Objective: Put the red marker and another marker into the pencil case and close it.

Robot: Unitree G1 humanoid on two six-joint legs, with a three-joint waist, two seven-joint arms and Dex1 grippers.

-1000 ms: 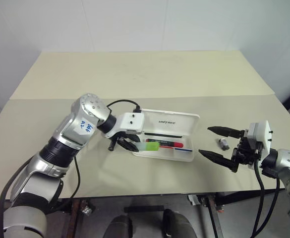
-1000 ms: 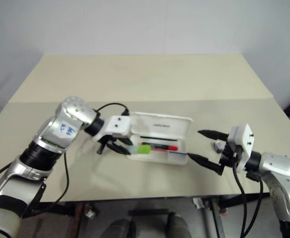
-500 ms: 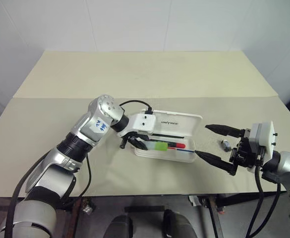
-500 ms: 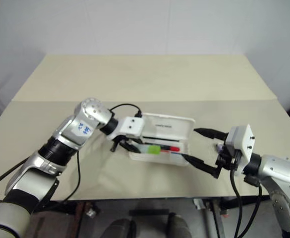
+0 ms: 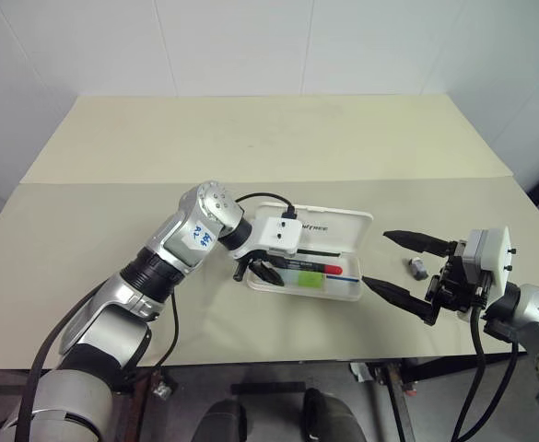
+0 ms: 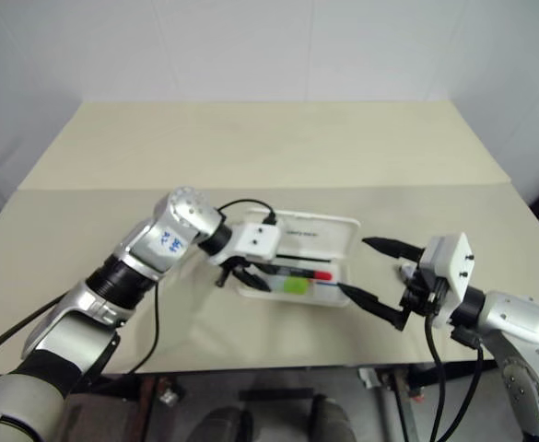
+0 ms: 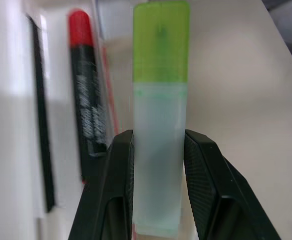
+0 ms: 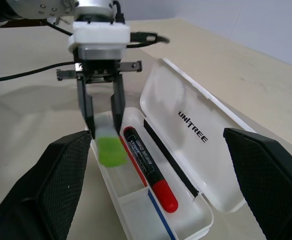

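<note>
The white pencil case (image 5: pixel 332 224) lies open on the table with its lid folded back. In its tray (image 8: pixel 185 227) rests the red marker (image 5: pixel 322 269), its red end toward my right arm. My left gripper (image 5: pixel 269 273) is shut on the short light green marker (image 7: pixel 160 125) and holds it low over the tray's front lane, beside the red marker (image 8: pixel 148 167). I cannot tell whether the green marker (image 8: pixel 108 147) touches the tray floor. My right gripper (image 5: pixel 377 260) hangs open just off the case's right end, nothing between its fingers.
A small dark object (image 5: pixel 417 268) lies on the table to the right of the case, behind my right gripper. The beige table (image 5: pixel 269 138) stretches bare toward the back wall. A black cable loops over my left wrist near the lid.
My left gripper has carried the green marker to the right, from the case's left end to over the tray. The right gripper has stayed put and open.
</note>
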